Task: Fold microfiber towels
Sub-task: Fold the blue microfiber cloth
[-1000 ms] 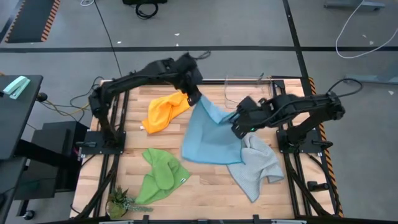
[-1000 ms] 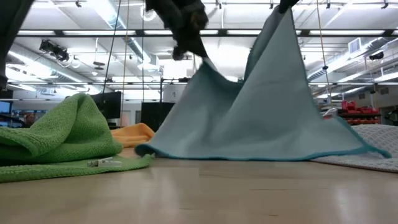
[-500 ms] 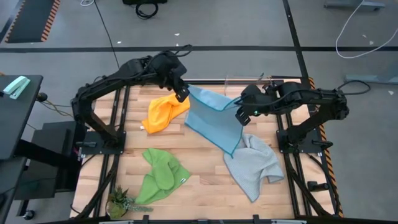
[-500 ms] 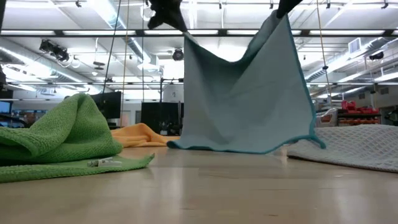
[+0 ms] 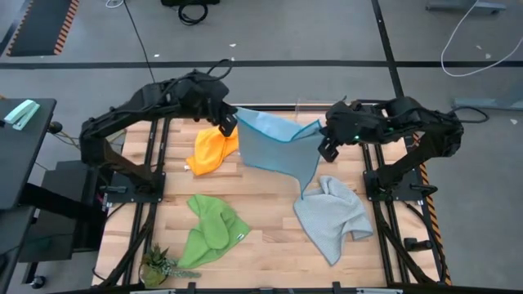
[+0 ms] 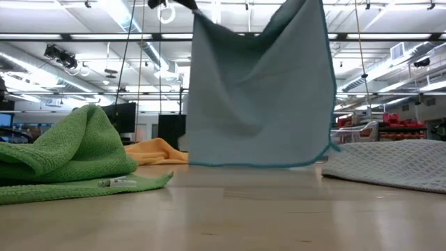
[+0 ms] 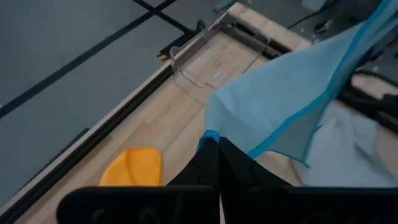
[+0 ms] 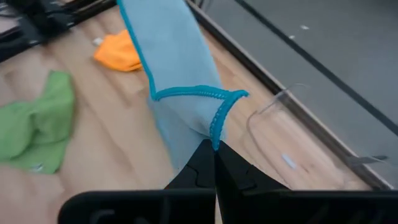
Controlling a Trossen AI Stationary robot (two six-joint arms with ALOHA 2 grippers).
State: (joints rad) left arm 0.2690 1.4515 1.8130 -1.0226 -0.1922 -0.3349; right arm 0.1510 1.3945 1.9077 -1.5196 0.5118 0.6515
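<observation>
Both arms hold the blue towel (image 5: 280,147) up off the counter (image 5: 270,237), stretched between them over the far half. The left gripper (image 5: 228,123) has its jaws clenched on one upper corner, near the far edge toward the left side; the left wrist view shows the two dark fingers (image 7: 211,163) pressed together with the teal hem pinched at their tips. The right gripper (image 5: 326,147) grips the opposite upper corner toward the far right, and in the right wrist view its jaws are closed on a bunched bit of hem, the cloth (image 8: 180,93) rising from the fingertips (image 8: 208,165). From the low view the blue towel (image 6: 261,90) hangs as a broad sheet, its top edge sagging a little between the two held corners, its lower edge apparently just clear of the wood, though from the level view it is hard to be sure. The orange towel (image 5: 211,149) lies crumpled near the far left, just beside the hanging sheet and under the left gripper's reach. The green towel (image 5: 211,230) lies rumpled toward the near left corner, well apart from the blue one. The grey towel (image 5: 331,219) sits loosely spread toward the near right, its far edge just below the blue towel's hanging corner. A clear container (image 5: 319,110) stands at the far edge between the grippers, and a small plant (image 5: 158,265) sits at the near left corner.
</observation>
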